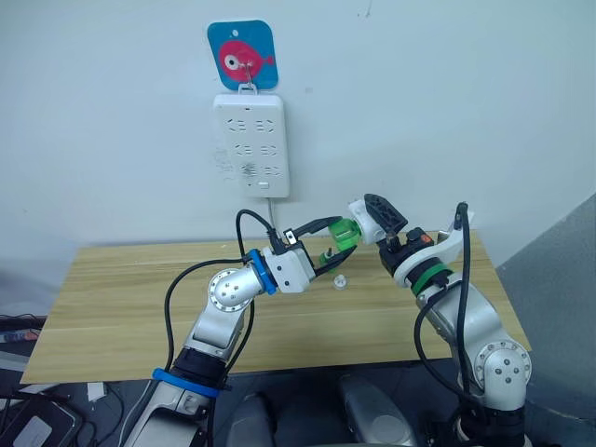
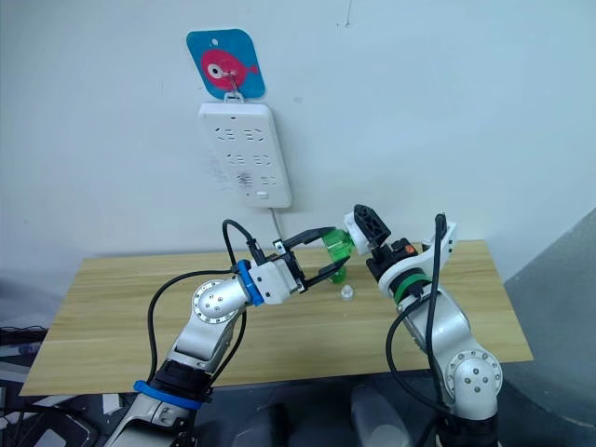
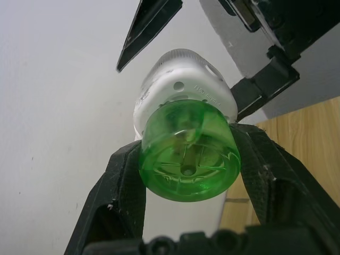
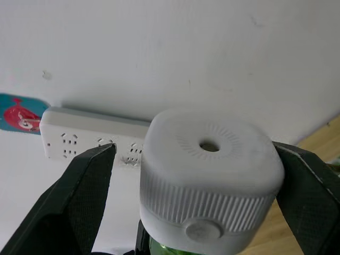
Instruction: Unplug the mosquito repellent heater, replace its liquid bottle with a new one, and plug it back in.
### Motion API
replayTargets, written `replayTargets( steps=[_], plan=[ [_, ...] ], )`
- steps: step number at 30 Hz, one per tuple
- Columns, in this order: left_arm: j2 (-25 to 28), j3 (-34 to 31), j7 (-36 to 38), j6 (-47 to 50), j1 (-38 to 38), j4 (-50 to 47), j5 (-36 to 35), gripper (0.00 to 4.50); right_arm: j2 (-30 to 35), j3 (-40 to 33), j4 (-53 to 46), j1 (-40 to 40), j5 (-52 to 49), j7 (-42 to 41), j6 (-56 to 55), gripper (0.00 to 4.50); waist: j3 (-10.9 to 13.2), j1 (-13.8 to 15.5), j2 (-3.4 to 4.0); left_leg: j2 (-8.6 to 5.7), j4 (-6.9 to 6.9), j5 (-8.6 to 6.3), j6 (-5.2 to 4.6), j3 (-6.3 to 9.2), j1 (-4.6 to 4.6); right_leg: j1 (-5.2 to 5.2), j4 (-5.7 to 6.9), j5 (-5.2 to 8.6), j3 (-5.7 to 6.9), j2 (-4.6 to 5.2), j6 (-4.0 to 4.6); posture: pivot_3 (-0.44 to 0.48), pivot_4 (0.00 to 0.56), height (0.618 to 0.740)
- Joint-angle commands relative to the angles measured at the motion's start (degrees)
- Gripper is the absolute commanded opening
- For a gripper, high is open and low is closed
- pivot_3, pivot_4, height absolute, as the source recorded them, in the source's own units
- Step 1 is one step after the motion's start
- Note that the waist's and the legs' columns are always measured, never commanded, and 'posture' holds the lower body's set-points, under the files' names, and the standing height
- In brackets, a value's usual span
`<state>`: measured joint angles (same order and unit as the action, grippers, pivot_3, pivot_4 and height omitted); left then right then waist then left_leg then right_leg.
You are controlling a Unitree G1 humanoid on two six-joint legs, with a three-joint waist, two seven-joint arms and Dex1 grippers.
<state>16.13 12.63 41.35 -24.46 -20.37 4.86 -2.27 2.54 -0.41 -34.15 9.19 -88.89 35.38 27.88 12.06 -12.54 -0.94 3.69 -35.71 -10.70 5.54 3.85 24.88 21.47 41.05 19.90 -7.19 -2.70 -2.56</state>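
We see the mosquito repellent heater (image 1: 361, 217) held in the air above the table's (image 1: 112, 307) far edge, below the power strip (image 1: 251, 144). The right gripper (image 1: 377, 222) clamps its white body; the left gripper (image 1: 328, 244) closes on the green liquid bottle (image 3: 188, 150) seated in it, base toward the left.

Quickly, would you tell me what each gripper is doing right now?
Left gripper: shut on the green liquid bottle.
Right gripper: shut on the mosquito repellent heater.
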Motion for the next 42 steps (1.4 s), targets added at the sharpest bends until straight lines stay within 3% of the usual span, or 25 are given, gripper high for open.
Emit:
replayTargets(
  steps=[1,6,17,24,25,29,33,37,42],
  plan=[
    [-0.05,0.98,-0.43,-2.08,-0.28,-2.11,0.78,2.29,-0.66,1.09,-1.56,1.20,-0.34,0.17,-0.78,4.33,0.00,0.00,0.00,0.00,0.00,0.00,0.00,0.00,0.00,0.00,0.00,0.00,0.00,0.00,0.00,-0.245,0.168,0.732],
    [0.08,1.11,-0.79,-2.27,-0.14,-2.11,0.67,2.29,-1.39,0.54,-1.21,1.53,-0.01,0.81,-1.78,2.97,0.00,0.01,0.01,0.00,0.00,0.00,0.00,0.00,0.00,0.01,0.01,0.00,0.00,0.00,0.00,-0.245,0.168,0.732],
    [-0.96,1.31,-1.39,-2.72,0.54,-2.76,-1.07,2.29,-1.84,0.60,-1.53,0.70,-1.36,0.32,-2.19,2.97,0.00,0.01,0.01,0.00,0.00,0.00,0.00,0.00,0.00,0.00,0.01,0.00,0.00,0.00,0.00,-0.239,0.167,0.732],
    [0.97,-0.35,-2.00,-1.02,1.63,-3.92,-0.75,4.46,-1.75,0.31,-1.96,0.10,-1.32,0.28,-2.39,2.97,-0.01,0.01,0.02,0.00,0.00,0.00,0.00,0.00,-0.01,0.00,0.03,0.00,0.01,0.00,0.00,-0.237,0.161,0.732],
    [2.47,-1.38,-1.68,1.02,2.97,-5.26,-1.54,4.50,-1.43,-0.04,-2.06,0.28,-1.02,0.11,-2.44,2.97,-0.02,-0.04,0.03,0.01,0.00,0.00,0.00,0.00,-0.01,0.01,0.03,0.00,0.00,0.00,0.00,-0.238,0.160,0.732],
    [8.05,-6.74,-0.61,16.93,9.81,-13.52,-11.24,4.50,4.56,-1.26,-2.76,1.81,4.63,-4.10,-0.30,2.97,-0.04,-0.23,0.06,0.03,0.03,0.00,0.00,-0.01,-0.01,0.06,0.06,0.00,-0.02,0.01,0.00,-0.230,0.161,0.732],
    [14.15,-13.97,1.08,30.37,12.29,-19.61,-21.80,4.50,14.57,0.04,-5.11,3.18,13.84,-12.26,3.07,2.97,-0.03,0.25,0.05,0.02,0.00,0.00,0.01,0.04,0.02,0.07,0.07,0.00,0.05,0.03,0.00,-0.216,0.161,0.732],
    [17.42,-20.67,-0.02,38.46,9.58,-19.33,-27.92,4.50,22.12,2.85,-7.60,4.40,24.29,-20.91,4.62,2.97,-0.04,1.20,0.04,0.00,-0.01,0.00,0.01,0.04,-0.01,0.05,0.06,0.00,0.05,0.03,0.00,-0.216,0.161,0.732],
    [22.45,-24.60,3.69,42.32,1.31,-9.12,-28.90,4.50,27.83,8.72,-9.04,7.38,38.31,-30.72,4.51,2.97,-0.04,1.54,0.03,0.00,-0.04,0.01,0.01,0.03,-0.01,0.07,0.05,0.00,0.07,0.02,0.00,-0.189,0.159,0.732]
  ],
)
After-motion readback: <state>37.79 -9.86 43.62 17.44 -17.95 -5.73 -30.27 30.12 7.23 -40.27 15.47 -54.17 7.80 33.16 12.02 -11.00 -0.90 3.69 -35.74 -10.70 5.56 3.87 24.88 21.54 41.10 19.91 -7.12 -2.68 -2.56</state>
